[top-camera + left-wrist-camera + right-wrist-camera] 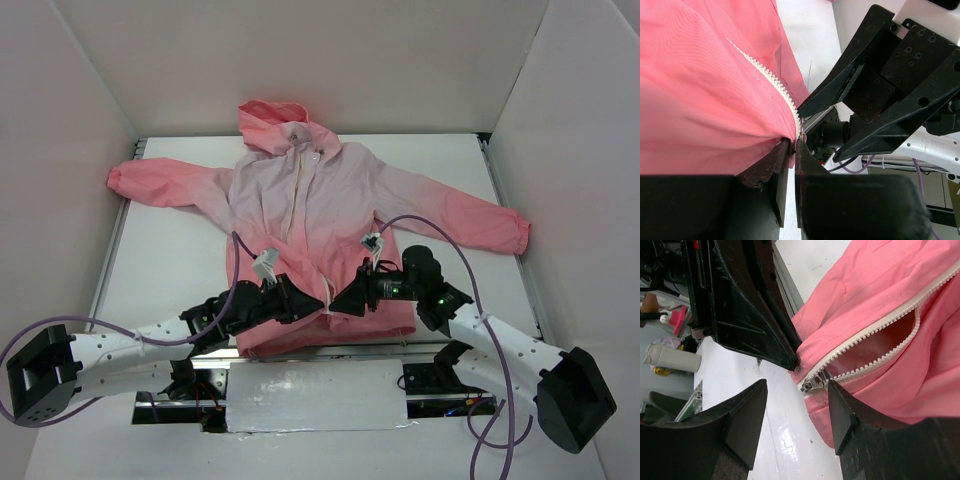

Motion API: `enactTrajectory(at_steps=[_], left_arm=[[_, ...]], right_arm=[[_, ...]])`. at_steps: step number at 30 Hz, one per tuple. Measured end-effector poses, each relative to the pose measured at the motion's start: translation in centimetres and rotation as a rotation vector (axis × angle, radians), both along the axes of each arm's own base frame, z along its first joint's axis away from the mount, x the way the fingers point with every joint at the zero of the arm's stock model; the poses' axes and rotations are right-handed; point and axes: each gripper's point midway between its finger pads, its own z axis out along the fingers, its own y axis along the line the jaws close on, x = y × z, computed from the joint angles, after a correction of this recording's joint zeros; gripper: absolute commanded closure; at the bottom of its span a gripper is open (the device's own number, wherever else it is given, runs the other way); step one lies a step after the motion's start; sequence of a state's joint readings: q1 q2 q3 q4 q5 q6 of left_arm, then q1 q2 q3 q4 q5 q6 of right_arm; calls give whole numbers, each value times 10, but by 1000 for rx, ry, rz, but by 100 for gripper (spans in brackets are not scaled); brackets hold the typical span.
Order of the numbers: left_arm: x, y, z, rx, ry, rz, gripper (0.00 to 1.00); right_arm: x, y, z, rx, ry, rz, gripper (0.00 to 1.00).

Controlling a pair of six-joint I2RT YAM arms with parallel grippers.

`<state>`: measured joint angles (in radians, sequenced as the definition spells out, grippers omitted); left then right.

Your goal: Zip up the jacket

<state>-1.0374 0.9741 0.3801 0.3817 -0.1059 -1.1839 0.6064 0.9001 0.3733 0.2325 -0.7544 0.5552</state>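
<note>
1. Top external view: we see the jacket (330, 200) spread flat and front up on the white table (170, 270). Its hood (272, 122) lies far from both pincers and its hem is right at their tips. The two pincers meet almost tip to tip at the bottom of the front opening.
2. We find the left pincer (792, 146) clenched on the jacket. Its two flat black fingers pinch the thin cloth at the foot of the zipper (771, 80), which runs up and away from the tips.
3. The right pincer (797, 388) is released, with its jaws standing apart. The slider (813, 384) sits in the gap between the tips, and as far as we can tell it touches neither finger.
4. Beyond the right pincer's tips, the two rows of teeth part into an open slit with pink lining inside.
5. The cloth is thin and smooth with soft folds, coral near the pincers and paling to lilac-pink farther off.
6. The zipper is cream-white, with small even teeth on a woven tape, and the slider is grey metal.
7. Both pincers have matte black, wedge-shaped fingers.
8. Two white cords (295, 190) hang from the hem, one near each side.
</note>
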Motion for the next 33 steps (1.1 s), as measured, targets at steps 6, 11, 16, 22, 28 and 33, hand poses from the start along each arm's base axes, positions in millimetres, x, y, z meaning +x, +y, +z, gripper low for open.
enactTrajectory(at_steps=[6, 11, 16, 22, 28, 33], left_arm=[[0, 0, -1, 2, 1, 0, 100], [0, -1, -1, 4, 2, 0, 100], [0, -1, -2, 5, 3, 0, 100], [0, -1, -2, 5, 4, 0, 100], [0, -1, -2, 6, 3, 0, 100], [0, -1, -2, 6, 4, 0, 100]], right_arm=[[-1, 1, 2, 16, -12, 12, 51], [-2, 2, 4, 23, -19, 19, 60], [-5, 4, 3, 23, -15, 31, 65], [-8, 5, -2, 17, -9, 36, 66], [-5, 4, -5, 8, -13, 16, 52], [-2, 1, -6, -5, -16, -25, 51]])
